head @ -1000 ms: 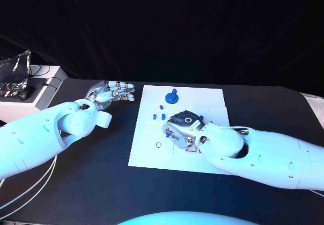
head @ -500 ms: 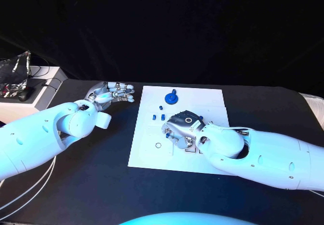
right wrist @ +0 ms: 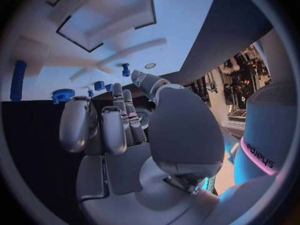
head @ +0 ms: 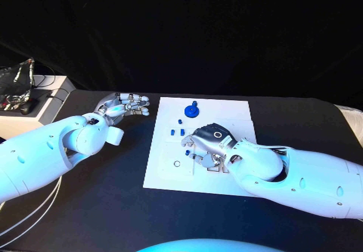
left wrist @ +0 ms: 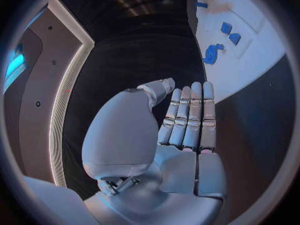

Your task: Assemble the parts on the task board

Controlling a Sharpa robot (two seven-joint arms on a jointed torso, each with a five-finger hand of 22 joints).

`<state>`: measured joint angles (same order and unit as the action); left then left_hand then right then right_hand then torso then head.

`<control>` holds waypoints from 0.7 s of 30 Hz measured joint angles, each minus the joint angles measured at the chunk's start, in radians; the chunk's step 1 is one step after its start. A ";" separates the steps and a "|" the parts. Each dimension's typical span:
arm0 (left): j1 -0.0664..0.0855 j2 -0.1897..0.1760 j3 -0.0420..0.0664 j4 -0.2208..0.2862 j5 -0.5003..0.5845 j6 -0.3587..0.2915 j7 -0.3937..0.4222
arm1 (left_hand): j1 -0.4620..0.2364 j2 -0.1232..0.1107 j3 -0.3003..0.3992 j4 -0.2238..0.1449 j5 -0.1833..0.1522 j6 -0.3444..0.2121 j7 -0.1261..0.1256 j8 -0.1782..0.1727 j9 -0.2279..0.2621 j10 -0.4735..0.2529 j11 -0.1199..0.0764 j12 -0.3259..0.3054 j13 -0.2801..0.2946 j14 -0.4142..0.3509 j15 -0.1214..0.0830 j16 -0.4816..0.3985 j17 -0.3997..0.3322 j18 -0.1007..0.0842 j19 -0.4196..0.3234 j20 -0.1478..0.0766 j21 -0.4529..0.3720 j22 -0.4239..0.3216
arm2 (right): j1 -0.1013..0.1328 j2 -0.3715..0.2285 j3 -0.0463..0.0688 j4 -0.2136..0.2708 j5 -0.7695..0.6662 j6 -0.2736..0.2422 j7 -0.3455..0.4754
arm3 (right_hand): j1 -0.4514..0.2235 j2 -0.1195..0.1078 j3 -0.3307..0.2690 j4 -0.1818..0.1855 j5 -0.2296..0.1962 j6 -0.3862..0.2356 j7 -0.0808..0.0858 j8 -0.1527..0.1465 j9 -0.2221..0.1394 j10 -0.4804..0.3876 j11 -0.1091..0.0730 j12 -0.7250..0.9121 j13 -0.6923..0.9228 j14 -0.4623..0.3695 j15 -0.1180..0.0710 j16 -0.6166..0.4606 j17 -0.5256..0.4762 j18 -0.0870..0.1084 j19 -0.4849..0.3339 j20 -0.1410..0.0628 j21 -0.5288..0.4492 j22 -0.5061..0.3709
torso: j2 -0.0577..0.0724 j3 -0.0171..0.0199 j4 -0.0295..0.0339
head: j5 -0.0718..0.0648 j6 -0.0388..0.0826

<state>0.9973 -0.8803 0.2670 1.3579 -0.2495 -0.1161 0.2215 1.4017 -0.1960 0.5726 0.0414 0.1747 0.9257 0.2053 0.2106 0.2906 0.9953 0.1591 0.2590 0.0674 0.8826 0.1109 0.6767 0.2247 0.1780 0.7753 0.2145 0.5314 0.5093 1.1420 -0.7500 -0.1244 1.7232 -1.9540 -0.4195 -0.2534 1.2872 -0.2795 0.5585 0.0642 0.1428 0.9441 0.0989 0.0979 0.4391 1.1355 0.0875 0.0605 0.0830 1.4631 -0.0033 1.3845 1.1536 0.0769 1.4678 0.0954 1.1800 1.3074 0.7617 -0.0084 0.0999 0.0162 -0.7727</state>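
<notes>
The white task board [head: 228, 108] lies mid-table. My right hand [head: 209, 143] hovers over its middle with fingers loosely spread and nothing in them [right wrist: 119, 130]. A small blue peg [head: 187, 153] stands on the board beside its fingertips, also seen as the peg [right wrist: 125, 69]. A blue gear [head: 192, 110] sits near the board's far edge, with small blue pieces [head: 177, 130] nearer my side of it. My left hand [head: 125, 105] rests left of the board, fingers straight and empty [left wrist: 187, 120]. The gear [left wrist: 214, 53] and the board [left wrist: 262, 55] lie beyond its fingertips.
A small round outline is marked on the board's left part. A white box [head: 34, 105] with cluttered gear on top stands at the table's far left. Cables [head: 27, 210] hang under my left arm. The board has square recesses [right wrist: 106, 15].
My right hand has shifted slightly over the board, with the small blue peg still by its fingertips. The left hand has stayed put.
</notes>
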 measured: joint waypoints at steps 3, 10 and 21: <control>0.000 0.000 0.000 -0.001 0.000 0.001 0.000 | 0.000 0.000 0.000 0.000 0.000 0.000 0.000 0.000 0.000 0.000 0.000 0.000 0.000 0.000 0.000 0.000 0.000 0.000 0.000 0.000 0.000 0.000 | 0.002 -0.028 0.007 0.017 0.027 -0.029 0.000 | 0.000 0.000 -0.015 0.009 0.004 0.002 0.011 -0.004 -0.006 0.005 -0.004 0.008 0.002 0.000 0.000 0.000 -0.002 0.000 0.000 0.000 -0.003 0.000 | -0.001 -0.0002 -0.0007 | -0.001 0.003; 0.000 -0.001 0.000 -0.002 0.000 0.002 -0.001 | 0.000 0.000 0.000 0.000 0.000 0.000 0.000 0.000 0.000 0.000 0.000 0.000 0.000 0.000 0.000 0.000 0.000 0.000 0.000 0.000 0.000 0.000 | 0.042 -0.110 0.026 0.032 0.153 -0.058 0.003 | 0.025 -0.001 -0.002 0.018 0.037 0.037 0.056 0.006 -0.013 0.068 -0.004 0.017 0.010 0.000 0.000 0.008 0.025 0.000 0.000 0.000 0.024 0.000 | -0.003 -0.0010 -0.0027 | -0.009 0.013; 0.000 -0.001 0.000 0.000 0.000 0.003 0.010 | 0.000 0.000 0.000 0.000 0.000 0.000 0.000 0.000 -0.002 0.000 0.000 0.000 0.001 0.000 0.000 -0.004 -0.001 0.000 0.000 0.000 -0.004 -0.002 | 0.091 -0.183 0.031 -0.034 0.292 0.006 0.013 | 0.020 -0.007 -0.159 0.044 0.041 0.022 0.046 -0.006 -0.043 0.029 -0.006 0.010 0.007 0.000 0.000 0.022 0.030 0.000 0.000 0.000 0.028 0.000 | -0.008 -0.0012 -0.0109 | -0.033 0.029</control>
<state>0.9968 -0.8812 0.2668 1.3581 -0.2490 -0.1133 0.2313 1.4017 -0.1960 0.5726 0.0414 0.1747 0.9257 0.2053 0.2105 0.2887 0.9953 0.1591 0.2590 0.0683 0.8827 0.1109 0.6728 0.2238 0.1780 0.7753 0.2144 0.5276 0.5072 1.2335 -0.9329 -0.0936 1.6888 -1.6621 -0.4132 -0.2405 1.3068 -0.2862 0.3998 0.1079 0.1842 0.9657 0.1451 0.0922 0.3961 1.1643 0.0820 0.0709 0.0901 1.4631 -0.0034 1.4060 1.1834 0.0768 1.4678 0.0954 1.2082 1.3073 0.7536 -0.0097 0.0890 -0.0172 -0.7434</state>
